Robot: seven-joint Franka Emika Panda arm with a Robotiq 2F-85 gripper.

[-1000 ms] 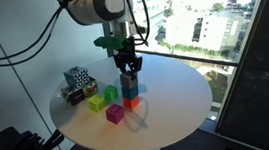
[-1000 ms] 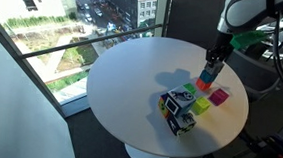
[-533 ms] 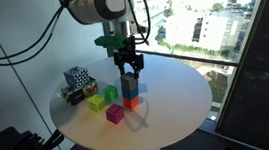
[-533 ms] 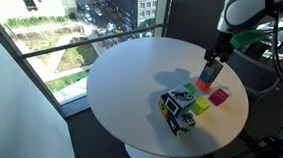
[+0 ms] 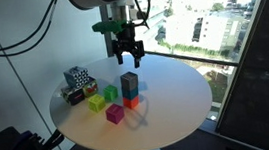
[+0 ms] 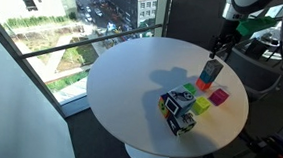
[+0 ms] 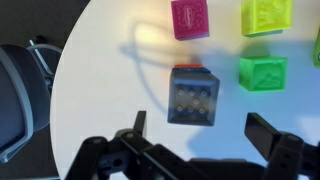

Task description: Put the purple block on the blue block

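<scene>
Finding: the purple block point(image 5: 129, 80) sits squarely on top of the blue block point(image 5: 130, 92), which in turn rests on an orange-red cube point(image 5: 132, 102), making one upright column of three on the round white table point(image 5: 171, 91). Edges appear flush in both exterior views, with no visible lean. The placement matches the task requirement, so the stacking step is judged complete.

Gripper point(image 5: 129, 59): hangs directly above the column, clear of it, with open air between fingertips and the purple block's top face. Jaws are spread and hold nothing. In the wrist view the two fingers point(image 7: 138, 125) stand wide on either side, and the purple block lies between their lines, slightly toward the top of that picture, with a sliver of the orange-red cube showing beyond it.

Surroundings: a magenta cube point(image 7: 192, 17), a yellow-green cube point(image 7: 268, 15) and a green cube point(image 7: 262, 72) stand near the column, not touching it. A vertical exit is judged the safe one
</scene>
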